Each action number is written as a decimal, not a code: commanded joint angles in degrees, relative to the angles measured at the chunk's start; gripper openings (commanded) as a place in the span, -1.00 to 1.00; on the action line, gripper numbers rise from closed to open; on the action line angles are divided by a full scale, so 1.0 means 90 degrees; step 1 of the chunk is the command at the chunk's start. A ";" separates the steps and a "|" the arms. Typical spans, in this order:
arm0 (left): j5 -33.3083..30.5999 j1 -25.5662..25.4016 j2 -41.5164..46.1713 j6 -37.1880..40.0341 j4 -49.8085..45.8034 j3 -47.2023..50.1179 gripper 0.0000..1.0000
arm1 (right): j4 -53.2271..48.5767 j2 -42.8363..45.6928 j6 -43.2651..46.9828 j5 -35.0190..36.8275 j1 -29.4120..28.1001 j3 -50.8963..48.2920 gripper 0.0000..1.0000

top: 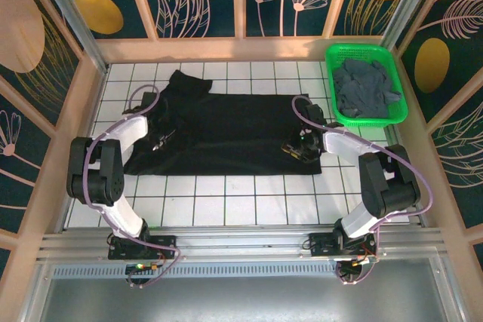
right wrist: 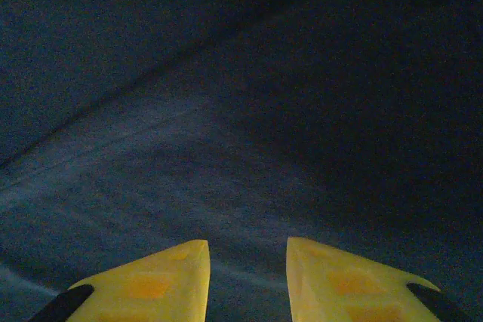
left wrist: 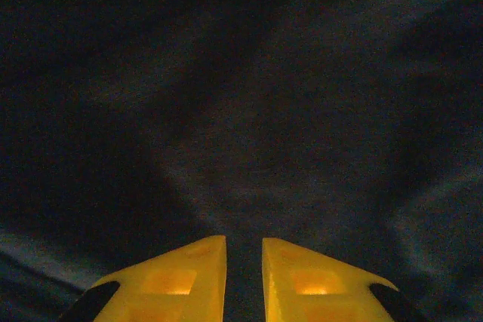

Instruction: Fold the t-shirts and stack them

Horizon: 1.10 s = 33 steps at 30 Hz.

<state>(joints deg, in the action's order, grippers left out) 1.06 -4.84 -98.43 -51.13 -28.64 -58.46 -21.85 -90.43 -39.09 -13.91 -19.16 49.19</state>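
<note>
T-shirt (top: 226, 130), black, underlies spread right fingers (right wrist: 155, 286) and barely parted left fingers (left wrist: 181, 283), grip unclear.

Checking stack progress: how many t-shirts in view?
2: a black t-shirt spread on the table, and a blue-grey t-shirt crumpled in the green basket. More could be hidden beneath it.

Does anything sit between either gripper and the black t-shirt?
Nothing visible does. The left gripper and right gripper are both down over the black t-shirt, its cloth directly ahead of them.
</note>
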 commanded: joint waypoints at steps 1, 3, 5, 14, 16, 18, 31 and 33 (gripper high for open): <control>0.0065 0.0128 0.0165 -0.0282 0.0181 0.0598 -0.59 | -0.0455 -0.0211 0.0209 0.0481 -0.0033 -0.0256 -0.35; -0.0039 0.0228 0.0391 -0.0454 0.0260 0.1034 -0.59 | -0.0664 -0.0362 0.0284 0.0534 -0.0087 -0.0344 -0.36; -0.0178 0.0320 0.0680 -0.0595 0.0263 0.1455 -0.58 | -0.0913 -0.0392 0.0310 0.0583 -0.0229 -0.0475 -0.36; -0.0671 0.0527 0.1991 -0.0832 -0.0322 0.2284 -0.59 | -0.1719 0.0555 -0.0053 0.0075 -0.0703 -0.0827 -0.31; -0.0823 0.0538 0.2173 -0.0752 -0.0361 0.2060 -0.53 | -0.1763 0.0707 -0.0037 0.0012 -0.0702 -0.0591 -0.26; -0.0925 0.0535 0.2031 -0.0542 -0.0424 0.1471 -0.46 | -0.1694 0.0780 0.0084 0.0056 -0.0667 -0.0154 -0.19; -0.0839 0.0530 -0.2245 0.1384 -0.0471 -0.4692 0.01 | -0.0813 -0.1451 0.0901 0.0881 0.0309 0.3380 -0.10; -0.0903 0.0529 -0.2659 0.1588 -0.0230 -0.5206 0.04 | -0.0876 -0.1769 0.1016 0.0976 0.0384 0.3779 -0.10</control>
<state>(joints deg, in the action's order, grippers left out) -5.26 -0.27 -117.43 -42.50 -30.15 -99.74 -28.73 -102.91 -32.99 -8.29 -16.43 78.96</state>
